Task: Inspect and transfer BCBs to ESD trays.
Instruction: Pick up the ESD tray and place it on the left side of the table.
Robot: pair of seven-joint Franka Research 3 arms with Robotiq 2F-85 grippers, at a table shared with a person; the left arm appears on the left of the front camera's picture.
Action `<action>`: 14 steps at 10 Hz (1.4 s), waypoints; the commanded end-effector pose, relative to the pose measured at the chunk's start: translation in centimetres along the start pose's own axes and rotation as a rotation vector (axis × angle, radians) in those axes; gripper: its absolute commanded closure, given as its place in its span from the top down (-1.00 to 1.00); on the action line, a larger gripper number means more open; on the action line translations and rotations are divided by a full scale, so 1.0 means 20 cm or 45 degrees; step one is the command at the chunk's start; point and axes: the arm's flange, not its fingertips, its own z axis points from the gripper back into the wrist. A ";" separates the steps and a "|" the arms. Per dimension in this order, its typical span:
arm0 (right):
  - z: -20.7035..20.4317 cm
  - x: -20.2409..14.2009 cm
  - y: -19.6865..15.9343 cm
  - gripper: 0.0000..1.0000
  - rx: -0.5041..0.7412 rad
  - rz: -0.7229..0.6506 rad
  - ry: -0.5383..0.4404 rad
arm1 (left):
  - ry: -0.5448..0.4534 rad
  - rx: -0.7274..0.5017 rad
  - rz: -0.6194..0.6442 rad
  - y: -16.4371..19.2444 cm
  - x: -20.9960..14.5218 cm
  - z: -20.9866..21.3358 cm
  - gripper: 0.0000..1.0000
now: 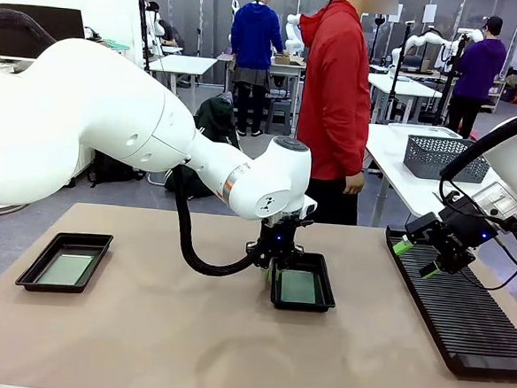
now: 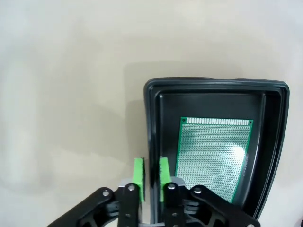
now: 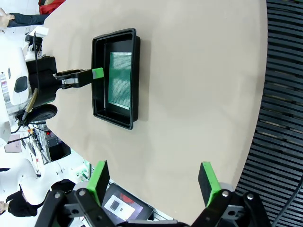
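At table centre, the left gripper (image 2: 151,172) pinches the tray's rim (image 2: 147,123); right gripper (image 3: 154,178) jaws spread.

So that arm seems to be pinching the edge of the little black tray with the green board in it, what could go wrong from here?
The left hand grips the middle tray by one rim wall, so lifting could tilt it and slide the green board out or against a wall. Dragging it could scrape the table. The right hand hangs open over the slotted rack, well clear.
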 end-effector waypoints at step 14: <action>0.00 -0.01 0.01 1.00 -0.007 -0.017 -0.012 | -0.020 -0.088 0.015 0.05 0.01 0.04 -0.94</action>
